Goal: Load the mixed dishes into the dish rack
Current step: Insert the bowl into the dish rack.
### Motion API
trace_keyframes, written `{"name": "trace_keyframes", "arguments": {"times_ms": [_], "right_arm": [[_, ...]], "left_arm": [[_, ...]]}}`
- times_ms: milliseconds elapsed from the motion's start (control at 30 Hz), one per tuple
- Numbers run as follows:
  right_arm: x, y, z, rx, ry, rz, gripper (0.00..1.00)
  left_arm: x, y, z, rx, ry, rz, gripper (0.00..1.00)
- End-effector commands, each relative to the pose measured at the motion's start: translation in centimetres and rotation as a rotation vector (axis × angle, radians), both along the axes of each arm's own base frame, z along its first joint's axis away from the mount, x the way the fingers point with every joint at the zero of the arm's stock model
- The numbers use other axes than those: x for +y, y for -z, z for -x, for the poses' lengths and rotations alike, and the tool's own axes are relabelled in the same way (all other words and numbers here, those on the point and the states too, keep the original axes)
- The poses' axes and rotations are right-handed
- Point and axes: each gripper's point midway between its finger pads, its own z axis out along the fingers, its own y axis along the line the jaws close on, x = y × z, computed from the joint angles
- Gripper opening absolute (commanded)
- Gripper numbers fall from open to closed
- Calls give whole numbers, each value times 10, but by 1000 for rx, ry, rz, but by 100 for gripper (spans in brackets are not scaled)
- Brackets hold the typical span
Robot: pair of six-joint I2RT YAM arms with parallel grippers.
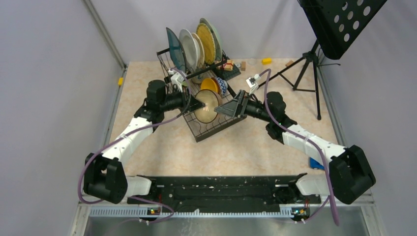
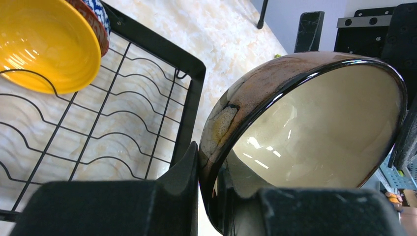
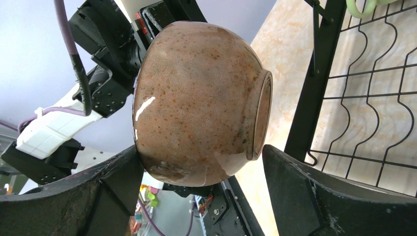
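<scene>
Left gripper (image 2: 209,172): we find its fingers pinched shut on the rim of the brown bowl (image 2: 314,128), one inside, one outside. Bowl: held on edge over the dish rack (image 1: 211,132) tray, cream mouth toward the left arm, foot ring opposite. Right gripper (image 3: 199,155): spread wide, straddling the bowl's body.

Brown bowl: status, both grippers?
Left gripper shut on brown bowl at rim, over dish rack. Right gripper open, straddling its base. Yellow bowl sits nearby in rack.
</scene>
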Motion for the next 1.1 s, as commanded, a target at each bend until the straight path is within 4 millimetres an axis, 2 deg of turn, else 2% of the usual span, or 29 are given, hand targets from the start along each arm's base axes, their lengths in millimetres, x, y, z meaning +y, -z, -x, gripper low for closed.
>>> {"name": "trace_keyframes", "arguments": {"times_ms": [0, 233, 333, 433, 633, 1067], "right_arm": [[0, -9, -7, -11, 24, -21, 89], [5, -13, -7, -17, -6, -56, 89], [8, -18, -2, -46, -46, -62, 77], [10, -15, -1, -61, -71, -41, 74], [8, -11, -6, -73, -37, 8, 83], [2, -3, -19, -95, 39, 128, 92]], "left_arm": [[-13, -77, 24, -220, 141, 154, 0], [-13, -73, 26, -207, 134, 176, 0], [-13, -71, 24, -202, 129, 176, 0], [-15, -70, 23, -191, 138, 187, 0], [-16, -66, 22, -174, 142, 186, 0], [-15, -54, 19, -137, 123, 156, 0]]}}
